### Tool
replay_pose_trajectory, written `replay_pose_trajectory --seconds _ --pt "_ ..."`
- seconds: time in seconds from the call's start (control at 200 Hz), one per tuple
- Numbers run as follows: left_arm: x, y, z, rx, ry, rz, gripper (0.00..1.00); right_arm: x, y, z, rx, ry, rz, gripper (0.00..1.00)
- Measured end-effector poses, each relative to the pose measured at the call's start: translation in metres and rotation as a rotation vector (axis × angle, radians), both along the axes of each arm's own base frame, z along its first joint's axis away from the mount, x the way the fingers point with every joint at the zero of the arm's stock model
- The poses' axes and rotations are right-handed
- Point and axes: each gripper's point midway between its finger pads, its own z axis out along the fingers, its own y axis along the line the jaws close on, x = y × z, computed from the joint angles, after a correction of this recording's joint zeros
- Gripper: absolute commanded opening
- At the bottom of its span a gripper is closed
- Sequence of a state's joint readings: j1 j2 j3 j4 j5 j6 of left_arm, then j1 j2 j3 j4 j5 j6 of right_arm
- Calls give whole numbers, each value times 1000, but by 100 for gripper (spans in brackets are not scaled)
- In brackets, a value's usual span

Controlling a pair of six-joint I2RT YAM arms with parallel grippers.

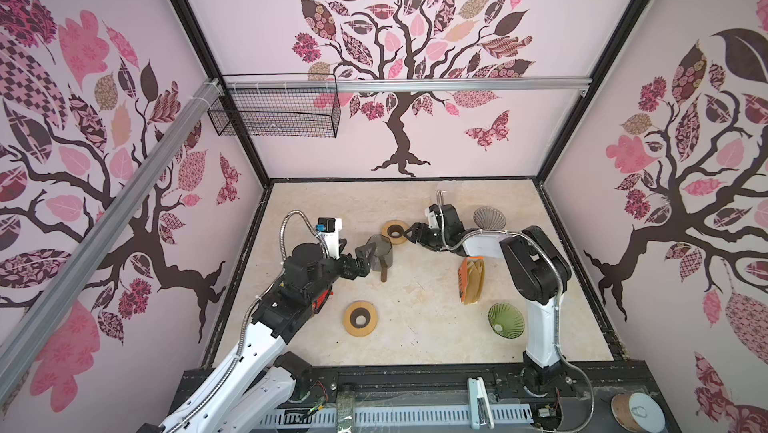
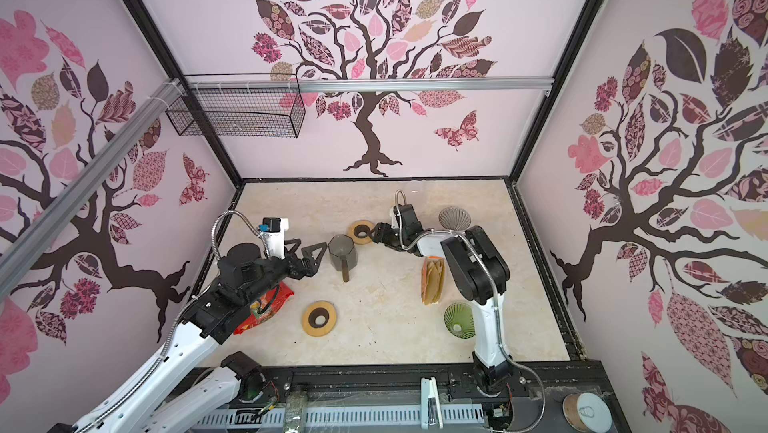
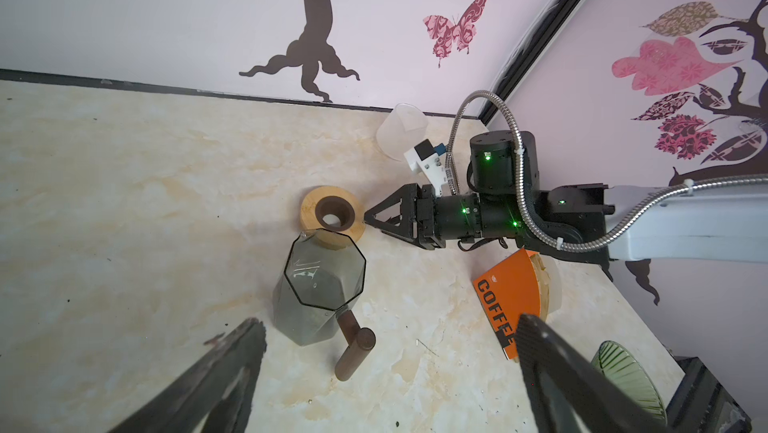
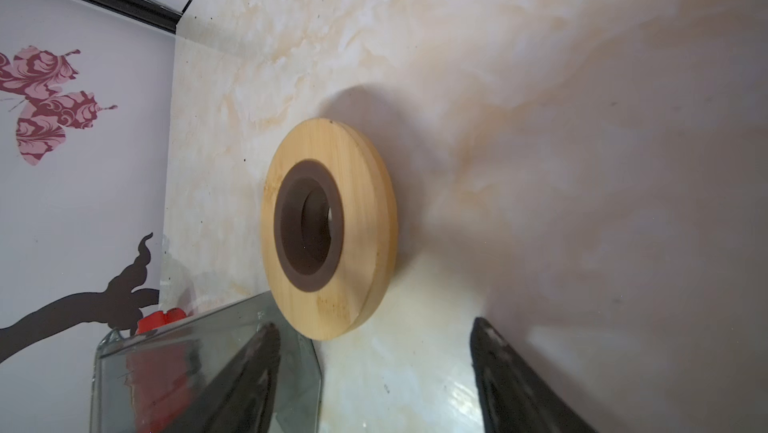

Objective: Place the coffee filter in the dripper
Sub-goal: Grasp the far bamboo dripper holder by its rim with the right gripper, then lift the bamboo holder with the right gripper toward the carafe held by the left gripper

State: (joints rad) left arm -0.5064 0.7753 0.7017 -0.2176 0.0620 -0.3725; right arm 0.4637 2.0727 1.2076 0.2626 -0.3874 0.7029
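Behind the glass carafe (image 3: 320, 285), wooden ring (image 3: 309, 206) partly hidden, right gripper (image 3: 365, 219) parted, empty, left gripper (image 3: 390, 321) wide, empty

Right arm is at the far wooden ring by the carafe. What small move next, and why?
Probably ease the right gripper forward a little. Its fingers are apart with nothing between them, and the wooden dripper holder lies flat just beyond their tips, so closing now would likely miss. Mind the glass carafe close beside it.
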Motion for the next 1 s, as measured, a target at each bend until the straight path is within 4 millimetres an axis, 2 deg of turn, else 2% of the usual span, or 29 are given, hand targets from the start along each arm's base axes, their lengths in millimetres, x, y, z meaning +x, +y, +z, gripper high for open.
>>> replay_pose_trajectory --seconds 0.25,0.4,0.66,1.0 --pt "-1 -4 0 -16 8 -19 96 12 12 1 54 -13 5 54" --pt "-1 -6 -2 -22 19 -26 96 13 14 -8 65 0 9 48" --pt "0 -10 -6 -23 36 -47 95 16 20 -12 100 0 17 36" --pt "1 -13 -6 -31 38 -60 95 19 25 -2 144 -21 23 25"
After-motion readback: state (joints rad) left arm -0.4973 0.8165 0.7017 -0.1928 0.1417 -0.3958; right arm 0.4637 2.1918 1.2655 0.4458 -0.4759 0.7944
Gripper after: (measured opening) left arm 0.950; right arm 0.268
